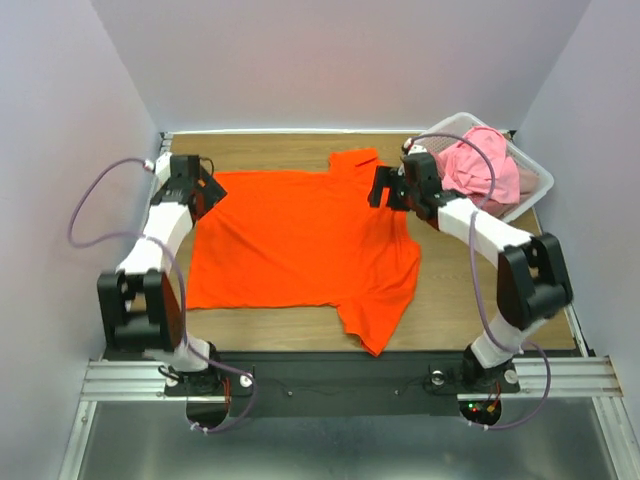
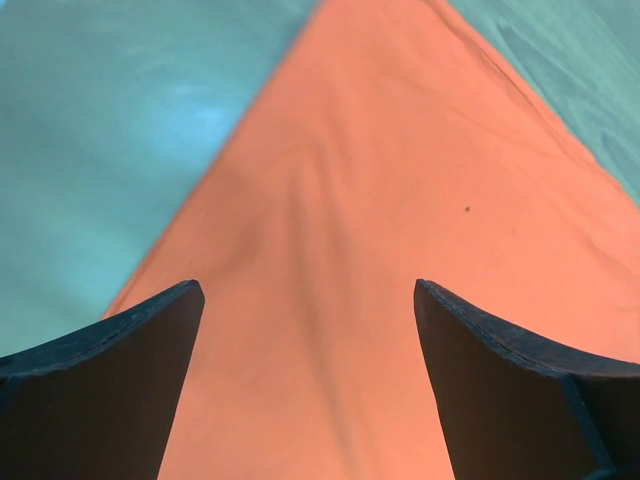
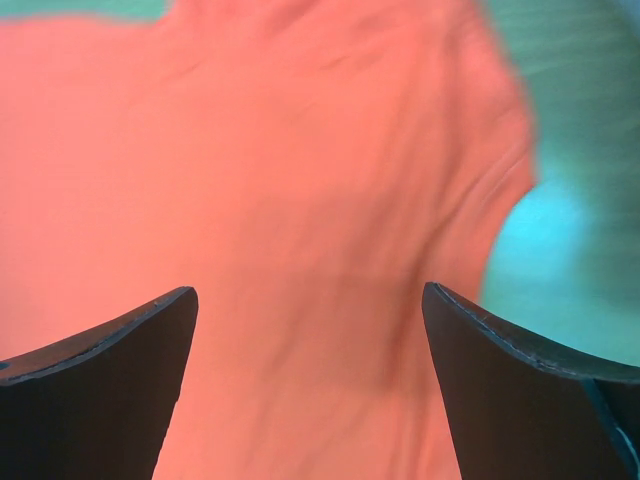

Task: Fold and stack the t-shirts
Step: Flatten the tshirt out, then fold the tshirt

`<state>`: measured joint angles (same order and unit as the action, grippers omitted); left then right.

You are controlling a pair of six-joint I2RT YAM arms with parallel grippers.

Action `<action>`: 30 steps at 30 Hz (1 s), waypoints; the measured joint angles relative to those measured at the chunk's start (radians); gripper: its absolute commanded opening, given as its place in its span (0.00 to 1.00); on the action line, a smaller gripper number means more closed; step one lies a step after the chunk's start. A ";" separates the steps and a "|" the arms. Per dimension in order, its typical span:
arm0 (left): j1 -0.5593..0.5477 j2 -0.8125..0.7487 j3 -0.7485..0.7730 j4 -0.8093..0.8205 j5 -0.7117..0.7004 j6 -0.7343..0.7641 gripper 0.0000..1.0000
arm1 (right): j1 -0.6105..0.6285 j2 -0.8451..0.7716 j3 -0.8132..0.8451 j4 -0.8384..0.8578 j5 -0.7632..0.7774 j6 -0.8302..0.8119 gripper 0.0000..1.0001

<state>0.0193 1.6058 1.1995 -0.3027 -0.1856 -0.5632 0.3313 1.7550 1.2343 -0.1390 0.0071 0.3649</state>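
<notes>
Top view: Found orange t-shirt [image 1: 300,240] spread mostly flat over bench middle, sleeves toward far and near edges. Found pink t-shirt [image 1: 480,165] bunched in basket [image 1: 530,190] at far right corner. Saw left gripper [image 1: 205,190] at shirt's far left corner, right gripper [image 1: 382,188] by far sleeve. Might have pinched too little cloth, then dropped it.

Left wrist: Showed fingers [image 2: 120,350] spread wide, holding nothing, above smooth orange cloth by its edge.

Right wrist: Wide apart too, empty. Looked blurry, with soft wrinkles. Might have folded crooked if one side pulled faster.
</notes>
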 measured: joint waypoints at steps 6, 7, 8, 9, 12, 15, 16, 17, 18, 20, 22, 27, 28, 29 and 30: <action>0.015 -0.327 -0.316 -0.116 -0.150 -0.197 0.98 | 0.149 -0.288 -0.242 0.003 0.016 0.054 1.00; 0.019 -0.343 -0.372 -0.135 -0.155 -0.230 0.98 | 0.162 -0.324 -0.280 0.003 0.017 0.071 1.00; 0.027 -0.352 -0.455 -0.149 -0.154 -0.267 0.98 | 0.166 -0.355 -0.314 0.001 0.021 0.085 1.00; 0.032 -0.354 -0.501 -0.150 -0.151 -0.286 0.98 | 0.167 -0.404 -0.366 -0.004 0.035 0.107 1.00; 0.033 -0.378 -0.626 -0.169 -0.155 -0.339 0.98 | 0.159 -0.485 -0.446 -0.026 0.067 0.150 1.00; 0.035 -0.498 -0.687 -0.151 -0.125 -0.414 0.99 | 0.158 -0.533 -0.465 -0.037 0.085 0.175 1.00; 0.035 -0.528 -0.702 -0.151 -0.120 -0.438 0.99 | 0.158 -0.541 -0.465 -0.037 0.088 0.179 1.00; 0.035 -0.537 -0.706 -0.151 -0.117 -0.449 0.99 | 0.158 -0.556 -0.465 -0.034 0.091 0.185 1.00; 0.035 -0.553 -0.714 -0.148 -0.117 -0.462 0.99 | 0.158 -0.570 -0.465 -0.034 0.095 0.190 1.00; 0.035 -0.566 -0.720 -0.147 -0.113 -0.483 0.99 | 0.158 -0.585 -0.465 -0.034 0.106 0.196 1.00; 0.035 -0.566 -0.720 -0.146 -0.112 -0.493 0.99 | 0.158 -0.591 -0.465 -0.035 0.114 0.203 1.00; 0.035 -0.567 -0.720 -0.146 -0.111 -0.505 0.99 | 0.158 -0.591 -0.465 -0.052 0.124 0.224 1.00; 0.035 -0.569 -0.720 -0.147 -0.108 -0.510 0.99 | 0.158 -0.591 -0.465 -0.056 0.126 0.229 1.00; 0.035 -0.573 -0.720 -0.149 -0.105 -0.513 0.99 | 0.158 -0.591 -0.465 -0.064 0.127 0.235 1.00; 0.035 -0.577 -0.720 -0.151 -0.101 -0.518 0.99 | 0.158 -0.591 -0.465 -0.069 0.129 0.241 1.00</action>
<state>0.0544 1.0290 0.4793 -0.4541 -0.2871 -1.0813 0.4892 1.1637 0.7689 -0.2085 0.1360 0.6064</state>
